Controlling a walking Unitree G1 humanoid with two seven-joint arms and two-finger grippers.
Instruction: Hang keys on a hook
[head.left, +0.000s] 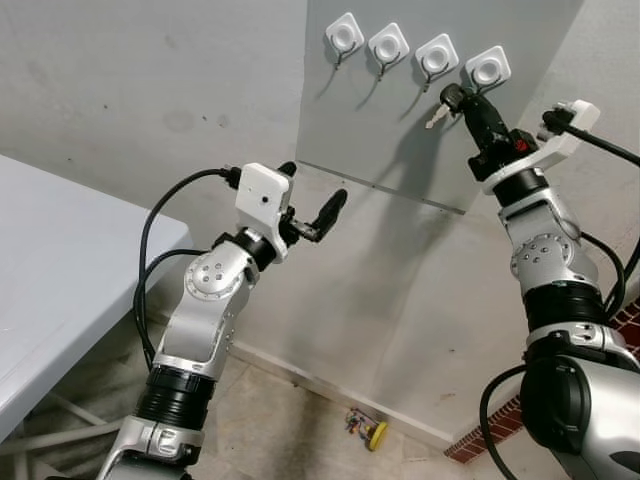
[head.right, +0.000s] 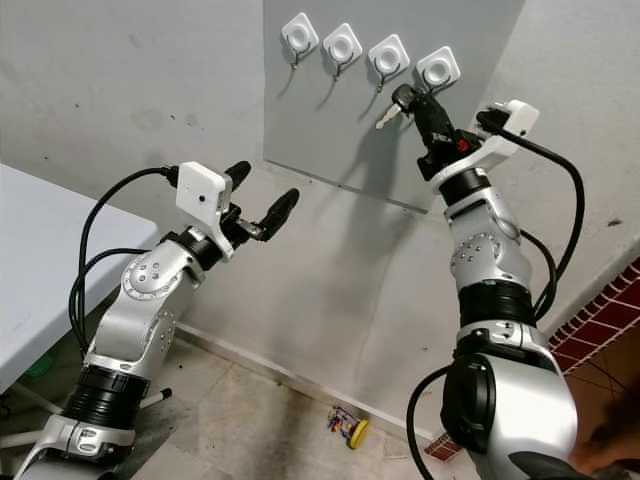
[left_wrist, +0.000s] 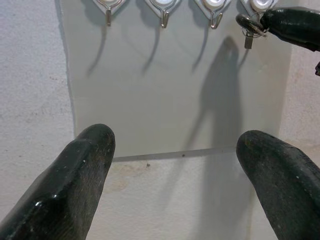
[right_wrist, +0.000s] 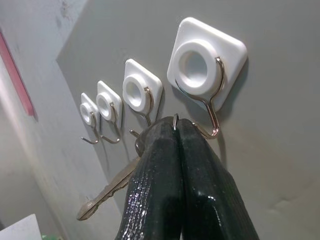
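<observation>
Keys (right_wrist: 107, 192) pinched by their ring in the closed right gripper (right_wrist: 176, 131), raised toward the hook (right_wrist: 210, 107) at one o'clock for threading; left gripper (head.left: 318, 205) idle, fingers spread, empty.

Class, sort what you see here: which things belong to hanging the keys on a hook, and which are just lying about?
Belong to the job:
keys, held in the shut right gripper
rightmost hook
other three hooks

Just lying about:
small yellow object on the floor
white table

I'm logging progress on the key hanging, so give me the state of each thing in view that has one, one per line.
Right gripper: shut on the key ring, raised beside the rightmost hook.
Silver keys on a metal ring: held, dangling, not yet on a hook.
Four white square wall hooks: all bare.
Left gripper: open, holding nothing, raised away from the hooks.
</observation>
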